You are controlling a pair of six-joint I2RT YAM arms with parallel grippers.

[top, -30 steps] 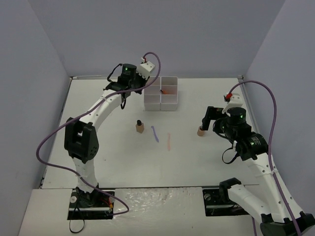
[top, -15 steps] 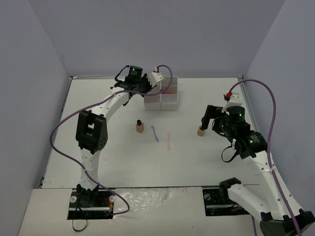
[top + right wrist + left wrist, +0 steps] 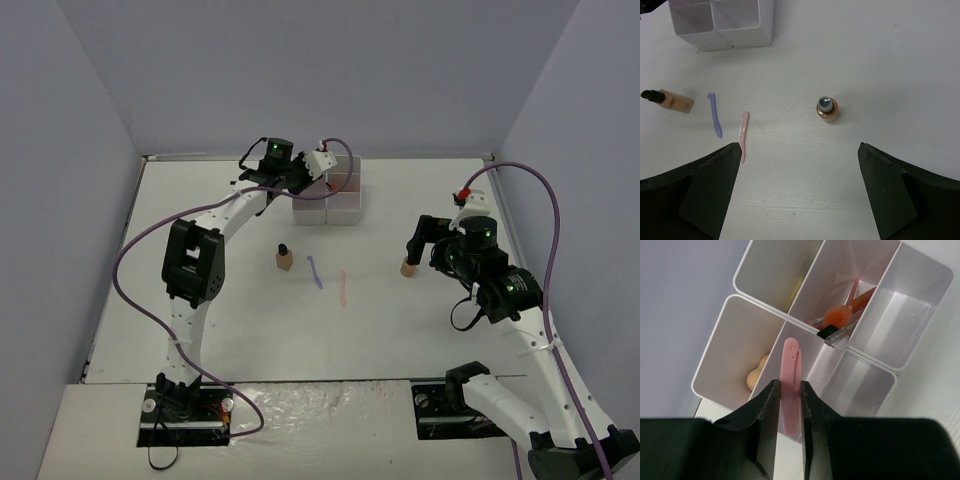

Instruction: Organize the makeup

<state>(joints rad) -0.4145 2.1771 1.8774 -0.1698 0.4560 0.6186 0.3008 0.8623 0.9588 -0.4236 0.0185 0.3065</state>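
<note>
In the left wrist view my left gripper (image 3: 788, 387) is shut on a thin pink stick (image 3: 791, 365), held above the middle divider of the white compartment box (image 3: 785, 322). The box holds a peach sponge (image 3: 756, 378) and orange-red sticks (image 3: 842, 315). From above, the left gripper (image 3: 305, 183) sits at the box's (image 3: 345, 210) left side. My right gripper (image 3: 799, 150) is open over bare table, short of an upright tan bottle (image 3: 827, 109). Another upright tan bottle (image 3: 670, 100), a blue stick (image 3: 715, 115) and a pale pink stick (image 3: 743, 135) rest on the table.
The top view shows one upright bottle (image 3: 285, 259), the blue stick (image 3: 315, 272) and pink stick (image 3: 343, 287) in mid-table, and the other upright bottle (image 3: 408, 266) just beside the right gripper (image 3: 420, 243). Grey walls enclose the white table on three sides.
The left arm has swung right and its wrist has turned, bringing the gripper with the pink stick over the box. The right arm has barely moved.
</note>
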